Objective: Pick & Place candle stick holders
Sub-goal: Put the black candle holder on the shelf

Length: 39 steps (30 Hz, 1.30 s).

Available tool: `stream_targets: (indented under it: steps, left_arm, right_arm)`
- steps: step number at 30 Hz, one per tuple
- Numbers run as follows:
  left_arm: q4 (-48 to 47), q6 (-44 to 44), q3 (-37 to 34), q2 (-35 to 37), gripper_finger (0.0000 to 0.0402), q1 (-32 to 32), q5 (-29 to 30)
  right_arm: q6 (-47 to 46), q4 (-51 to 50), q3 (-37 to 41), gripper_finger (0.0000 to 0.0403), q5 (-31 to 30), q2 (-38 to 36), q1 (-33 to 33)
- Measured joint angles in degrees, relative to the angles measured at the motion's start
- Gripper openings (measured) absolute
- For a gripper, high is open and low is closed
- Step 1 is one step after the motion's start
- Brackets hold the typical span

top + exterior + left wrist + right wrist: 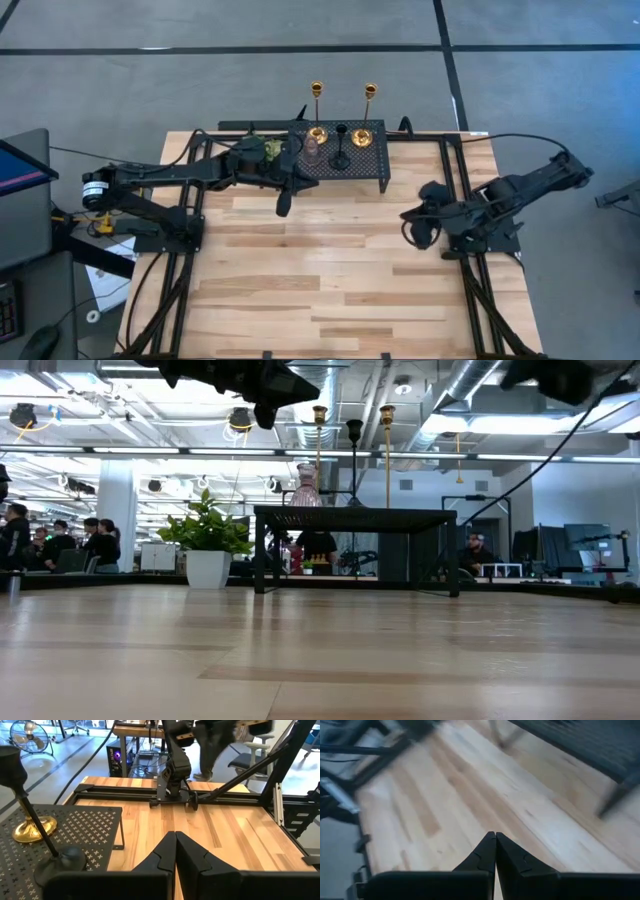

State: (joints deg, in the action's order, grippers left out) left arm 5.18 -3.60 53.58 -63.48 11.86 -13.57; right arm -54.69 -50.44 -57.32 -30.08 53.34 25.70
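Wooden table [330, 270] bare across front and middle. Black mesh stand [345, 160] at far edge carries two gold candle stick holders [317, 132] [362, 135], black holder [341, 160], pinkish holder [311, 148]. Left gripper [284, 208] pressed together, empty, beside stand. Right gripper [420, 238] pressed together, empty, near right edge.

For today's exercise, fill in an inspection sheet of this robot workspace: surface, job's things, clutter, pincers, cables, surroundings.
Surface: wooden table, bare in front.
Job's things: two gold candle holders, one black holder and a pinkish one on the black mesh stand.
Clutter: potted plant beside the stand.
Pincers: left pincer shut, near the stand; right pincer shut, at the right edge; both empty.
Cables: black cables by the arms.
Surroundings: people at desks.
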Motion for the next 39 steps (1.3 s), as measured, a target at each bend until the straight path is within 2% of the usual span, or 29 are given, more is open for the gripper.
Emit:
stream_targets:
  steps: [5,10,14,21,27,31,39]
  left_arm:
    - [-0.1,0.0,0.0,0.0,0.0005,0.0,0.0]
    - [-0.1,0.0,0.0,0.0,0.0006,0.0,0.0]
    - [-0.1,0.0,0.0,0.0,0.0004,0.0,0.0]
    - [-0.3,0.0,0.0,0.0,0.0006,0.0,0.0]
    - [-0.5,0.0,0.0,0.0,0.0005,0.0,0.0]
    - [-1.9,0.0,0.0,0.0,0.0007,0.0,0.0]
    - [-4.8,0.0,0.0,0.0,0.0005,0.0,0.0]
  right_arm:
    - [-14.8,-14.0,0.0,0.0,0.6,-2.1,-0.4]
    - [-28.0,-24.6,0.6,0.0,4.6,-0.7,-0.4]
    - [-34.5,-29.6,0.8,0.0,6.2,2.3,-0.4]
    - [-40.1,-32.2,0.8,0.0,6.7,9.5,-0.7]
    - [-39.9,-35.2,0.8,0.0,12.1,17.0,-5.3]
    - [-33.8,-35.3,0.8,0.0,16.4,21.8,-9.7]
    - [-19.6,-34.5,0.8,0.0,19.2,29.6,-18.8]
